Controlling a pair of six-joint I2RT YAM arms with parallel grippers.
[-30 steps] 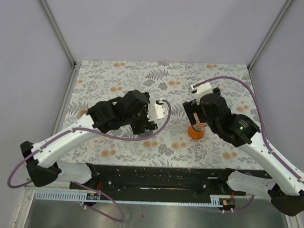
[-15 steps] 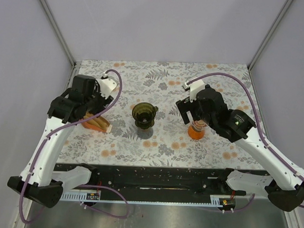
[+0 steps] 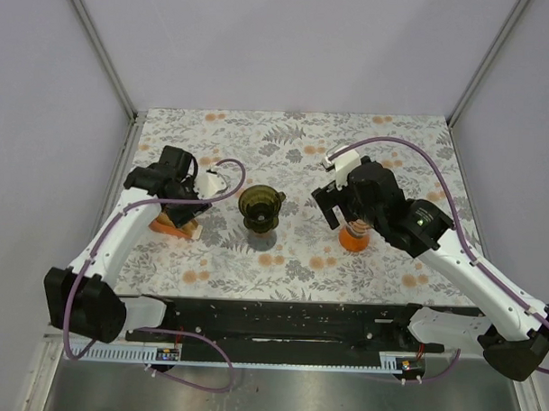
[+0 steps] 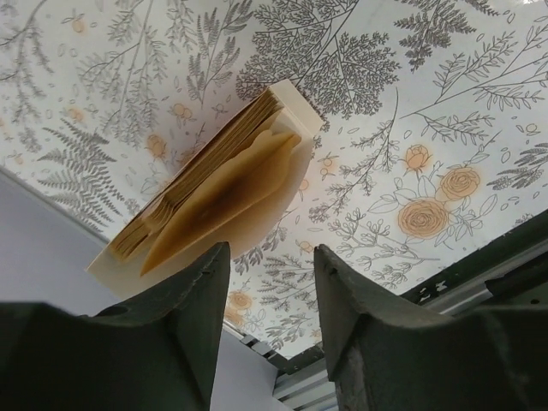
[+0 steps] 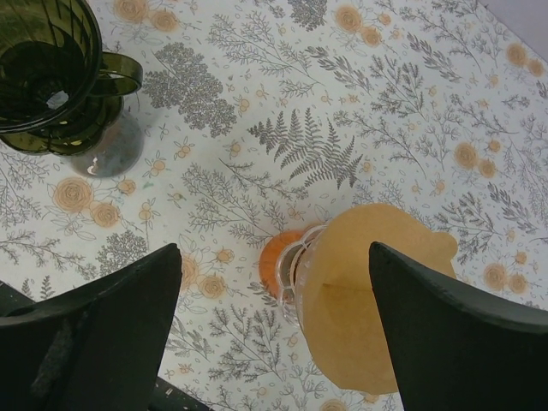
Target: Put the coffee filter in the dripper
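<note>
A stack of brown coffee filters [image 4: 214,193] stands in a cream holder at the table's left [image 3: 172,225]; its front filter fans outward. My left gripper [image 4: 270,253] hovers just above the stack [image 3: 186,211], jaws half narrowed with only tablecloth between them; one fingertip [image 4: 201,282] overlaps the front filter's edge. A dark green glass dripper [image 3: 261,208] stands empty mid-table [image 5: 43,77]. My right gripper [image 5: 274,253] is open wide above a clear dripper on an orange base [image 5: 287,261], which has a brown filter [image 5: 377,300] in it.
The floral tablecloth [image 3: 300,260] covers the table, with grey walls on three sides. The black base rail [image 3: 289,319] runs along the near edge. Purple cables loop off both wrists.
My left arm swung from the table's centre out to the filter stack, uncovering the green dripper, and its jaws narrowed. The right gripper drifted slightly left and stayed wide.
</note>
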